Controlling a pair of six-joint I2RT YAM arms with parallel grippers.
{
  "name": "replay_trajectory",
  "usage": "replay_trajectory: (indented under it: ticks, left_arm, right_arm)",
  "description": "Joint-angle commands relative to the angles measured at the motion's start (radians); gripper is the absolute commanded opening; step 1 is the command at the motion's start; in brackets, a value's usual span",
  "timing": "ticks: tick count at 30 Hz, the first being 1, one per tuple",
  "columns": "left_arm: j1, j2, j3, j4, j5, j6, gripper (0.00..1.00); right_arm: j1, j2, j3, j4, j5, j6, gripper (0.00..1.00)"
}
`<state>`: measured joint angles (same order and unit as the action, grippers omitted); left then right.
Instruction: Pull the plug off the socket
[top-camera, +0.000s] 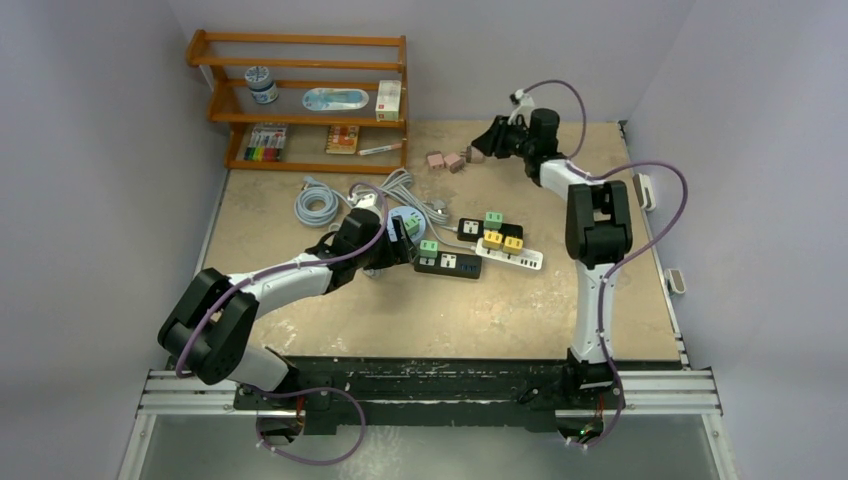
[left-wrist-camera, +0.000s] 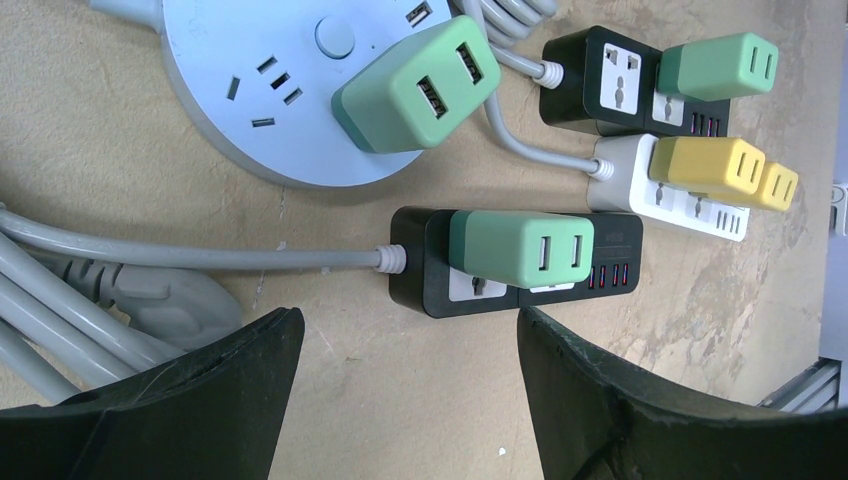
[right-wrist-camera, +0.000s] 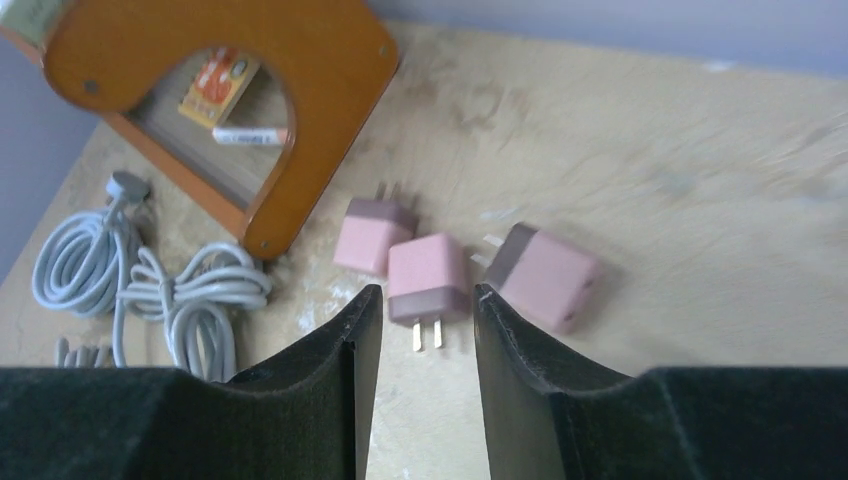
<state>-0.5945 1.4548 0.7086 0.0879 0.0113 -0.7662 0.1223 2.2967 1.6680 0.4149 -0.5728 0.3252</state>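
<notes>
A black power strip (left-wrist-camera: 430, 290) holds a green plug (left-wrist-camera: 520, 248); both show in the top view (top-camera: 448, 263). A round light-blue socket (left-wrist-camera: 230, 130) holds another green plug (left-wrist-camera: 418, 85). A second black strip (left-wrist-camera: 590, 85) holds a green plug (left-wrist-camera: 718, 65). A white strip (left-wrist-camera: 625, 170) holds two yellow plugs (left-wrist-camera: 708, 165). My left gripper (left-wrist-camera: 410, 325) is open and empty, just short of the near black strip. My right gripper (right-wrist-camera: 428, 300) is open and empty over three loose pink plugs (right-wrist-camera: 428, 280) at the table's far side (top-camera: 450, 160).
A wooden shelf (top-camera: 305, 100) with small items stands at the back left. Coiled grey cables (top-camera: 318, 205) lie left of the sockets, and a grey cable and plug (left-wrist-camera: 150, 295) lie by my left fingers. The table's right edge (top-camera: 670, 280) carries white clips.
</notes>
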Motion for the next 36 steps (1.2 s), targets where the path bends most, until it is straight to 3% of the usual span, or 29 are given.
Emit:
replay_trajectory:
  ticks: [1, 8, 18, 28, 31, 36]
  left_arm:
    - [0.009, -0.042, -0.003, 0.040, -0.009, -0.005, 0.78]
    - [0.009, -0.047, -0.005, 0.028, -0.016, 0.001, 0.78]
    - [0.009, -0.023, 0.009, 0.026, -0.013, 0.002, 0.78]
    - [0.009, -0.001, 0.024, 0.030, -0.002, -0.001, 0.78]
    - [0.009, -0.015, 0.027, 0.017, -0.008, 0.003, 0.78]
    - [0.009, -0.031, 0.018, 0.009, -0.015, 0.006, 0.78]
  right_arm:
    - [-0.047, -0.039, 0.095, 0.023, 0.005, 0.002, 0.41]
    - [-0.056, 0.153, 0.330, -0.188, 0.020, -0.053, 0.48]
    - [-0.042, 0.268, 0.380, -0.204, -0.047, -0.026, 0.44]
    - [0.052, 0.249, 0.349, -0.167, -0.093, 0.016, 0.41]
    - [0.051, 0.158, 0.249, -0.086, -0.028, 0.007, 0.38]
    - [0.040, -0.017, 0.131, -0.051, 0.058, -0.098, 0.43]
